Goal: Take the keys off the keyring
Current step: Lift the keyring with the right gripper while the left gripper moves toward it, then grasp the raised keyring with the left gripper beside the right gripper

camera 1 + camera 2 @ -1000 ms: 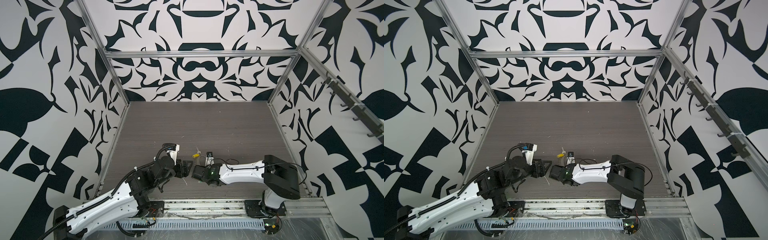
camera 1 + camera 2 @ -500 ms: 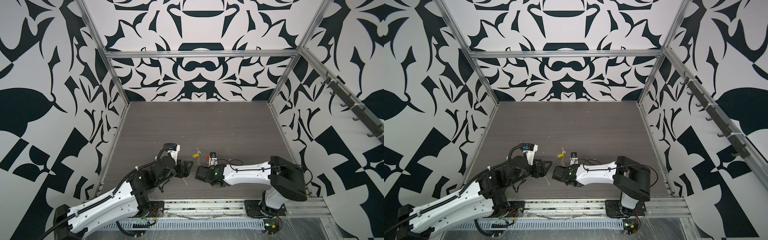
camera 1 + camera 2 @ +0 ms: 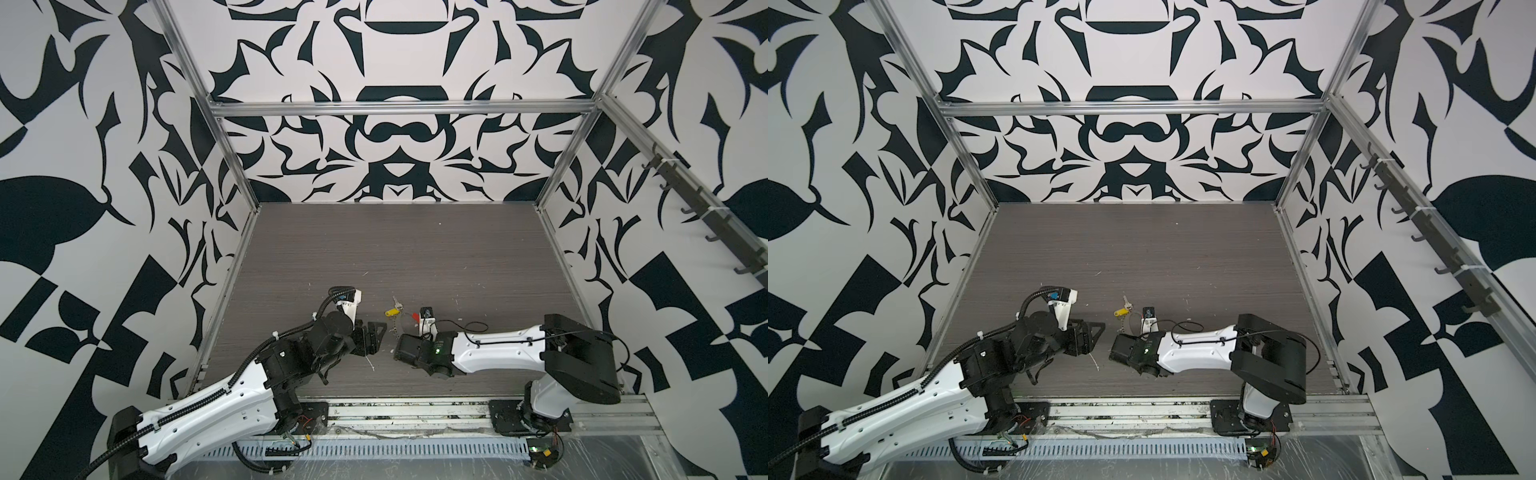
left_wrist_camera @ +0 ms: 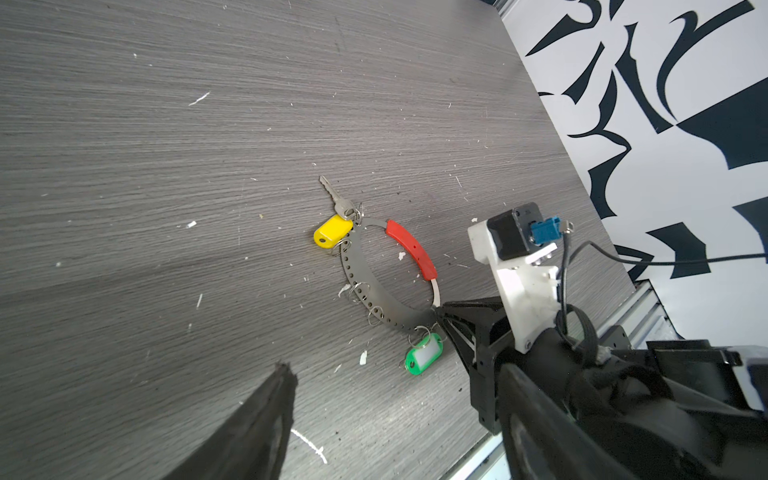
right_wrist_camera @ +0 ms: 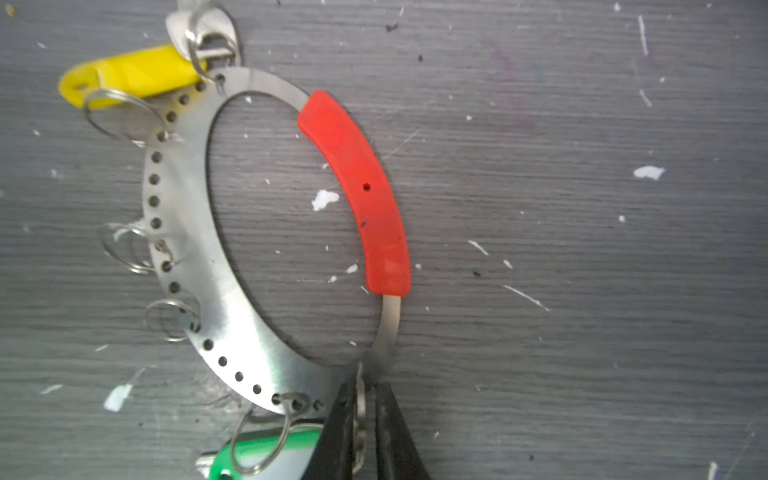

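Top views, both: flat grey perforated metal keyring hoop with a curved red plastic sleeve (image 3: 414, 318) lies on the dark wood-grain table (image 3: 374, 249), lower middle of frame, between the arms. Small silver key with yellow plastic tag (image 3: 392, 311) sits at its far edge. Left gripper (image 3: 374, 338) is well above the table, left of the hoop, jaws spread wide and empty.

Left wrist: green plastic tag (image 4: 424, 353) hangs on the hoop by a split ring.

Right wrist: right gripper (image 5: 361, 399) has its jaws nearly together, closing around a silver metal piece (image 5: 360, 405) on edge. It is probably the green tag's key, but I can't confirm.

Risks: nothing pins the hoop, so a pull likely drags it all along. A thin pinch may slip, and a split ring may snag in a hole.
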Robot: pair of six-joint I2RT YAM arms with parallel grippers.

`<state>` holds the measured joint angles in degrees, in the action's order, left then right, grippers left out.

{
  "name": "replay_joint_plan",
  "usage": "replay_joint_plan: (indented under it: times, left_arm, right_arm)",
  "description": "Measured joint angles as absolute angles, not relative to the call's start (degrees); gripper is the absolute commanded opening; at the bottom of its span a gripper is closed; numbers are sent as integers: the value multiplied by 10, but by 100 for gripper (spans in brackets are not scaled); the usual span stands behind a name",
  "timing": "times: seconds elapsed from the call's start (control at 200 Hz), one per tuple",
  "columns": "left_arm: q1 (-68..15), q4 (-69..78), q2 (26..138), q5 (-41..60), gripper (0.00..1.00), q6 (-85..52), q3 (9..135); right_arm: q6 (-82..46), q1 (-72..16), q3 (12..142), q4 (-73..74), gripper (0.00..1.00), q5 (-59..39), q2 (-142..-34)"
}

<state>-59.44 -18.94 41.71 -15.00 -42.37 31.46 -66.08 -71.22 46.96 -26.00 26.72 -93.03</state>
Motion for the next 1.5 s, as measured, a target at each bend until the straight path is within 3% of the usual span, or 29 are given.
replay_joint_plan:
  times: [0.21, 0.61, 0.925, 1.025, 1.23, 1.5]
  left_arm:
    - [-594, -189, 421, -150, 80, -424, 315]
    - [-594, -189, 432, -152, 79, -424, 319]
    - [-594, -171, 389, -154, 91, -406, 336]
    - [-594, -167, 378, -142, 86, -388, 359]
    - [-594, -123, 361, -69, 64, -340, 366]
    - [-594, -102, 347, -3, 42, -285, 365]
  right_arm:
    - [-649, -712, 459, -249, 0, 269, -923]
    - [-455, -690, 418, -181, 0, 266, -745]
    - [-272, -612, 376, -94, 0, 110, -586]
    - [-233, -590, 371, -82, 0, 45, -566]
    - [-175, -585, 373, -70, 0, -65, -555]
    - [-135, -580, 395, -60, 0, -172, -555]
